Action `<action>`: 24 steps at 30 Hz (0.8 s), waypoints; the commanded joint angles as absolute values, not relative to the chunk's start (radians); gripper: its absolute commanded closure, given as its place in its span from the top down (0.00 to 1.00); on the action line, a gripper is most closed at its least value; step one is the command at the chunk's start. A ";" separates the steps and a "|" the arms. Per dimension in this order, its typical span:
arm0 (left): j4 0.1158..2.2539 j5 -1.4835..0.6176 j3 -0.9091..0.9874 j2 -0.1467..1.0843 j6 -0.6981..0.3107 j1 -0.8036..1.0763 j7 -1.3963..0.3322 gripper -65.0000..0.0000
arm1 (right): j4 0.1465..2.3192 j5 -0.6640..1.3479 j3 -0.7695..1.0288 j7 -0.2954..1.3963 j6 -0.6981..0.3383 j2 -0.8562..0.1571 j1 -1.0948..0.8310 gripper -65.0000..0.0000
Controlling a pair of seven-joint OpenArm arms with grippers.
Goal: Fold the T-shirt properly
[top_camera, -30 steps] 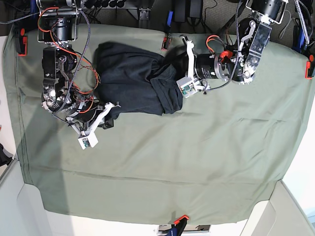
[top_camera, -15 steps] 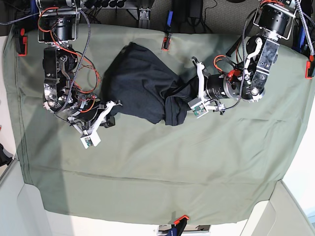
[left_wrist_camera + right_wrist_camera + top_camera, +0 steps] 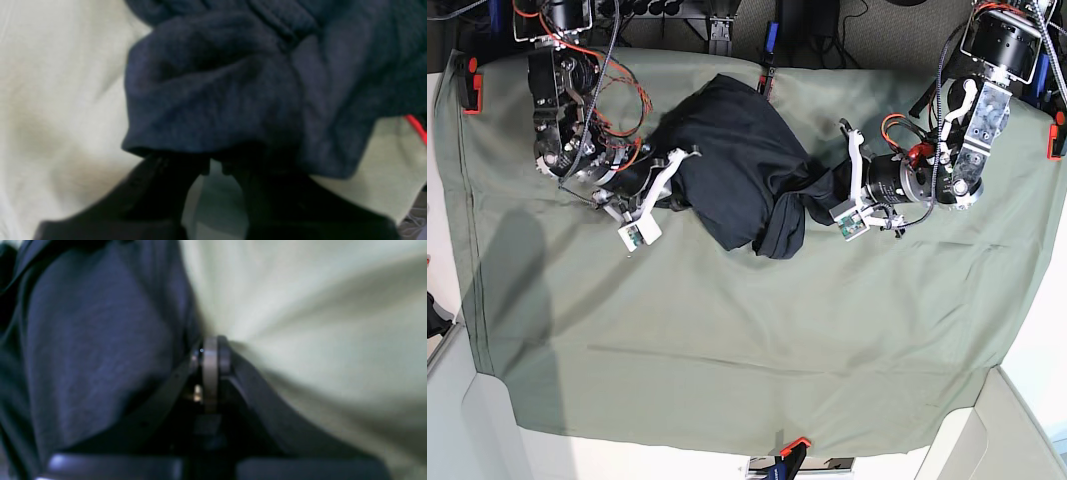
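Here T-shirt (image 3: 737,160) — bunched between both fingers (image 3: 819,196).

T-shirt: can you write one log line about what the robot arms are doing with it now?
T-shirt: bunched, unfolded on green cloth | left gripper: shut on T-shirt | right gripper: shut on T-shirt | fold: not done

Your base view is evenly and brightly lit from above and sharp throughout; a soft arm shadow falls on the green cloth (image 3: 727,350) at the left, and the T-shirt (image 3: 737,160) reads as a near-featureless black mass. Both wrist views are blurred and out of focus. There the cloth washes out pale, and the fingers (image 3: 210,373) sink into deep shadow.
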State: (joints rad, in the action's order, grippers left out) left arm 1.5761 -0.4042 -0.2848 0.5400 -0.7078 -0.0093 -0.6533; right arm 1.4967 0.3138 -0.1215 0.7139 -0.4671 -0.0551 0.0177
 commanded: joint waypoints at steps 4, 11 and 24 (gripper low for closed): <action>1.559 -0.407 -0.275 0.536 -0.698 -0.096 -0.639 0.08 | 1.630 0.315 -0.129 0.771 -0.486 -0.056 -0.057 0.00; 1.391 -0.427 -0.276 0.456 -0.698 -0.225 -0.639 0.08 | 1.669 0.332 -0.129 0.802 -0.485 -0.055 -0.064 0.00; 1.317 -0.931 -0.276 0.527 -0.698 -0.210 -1.031 0.08 | 1.669 0.330 0.074 0.785 -0.484 -0.056 0.014 0.00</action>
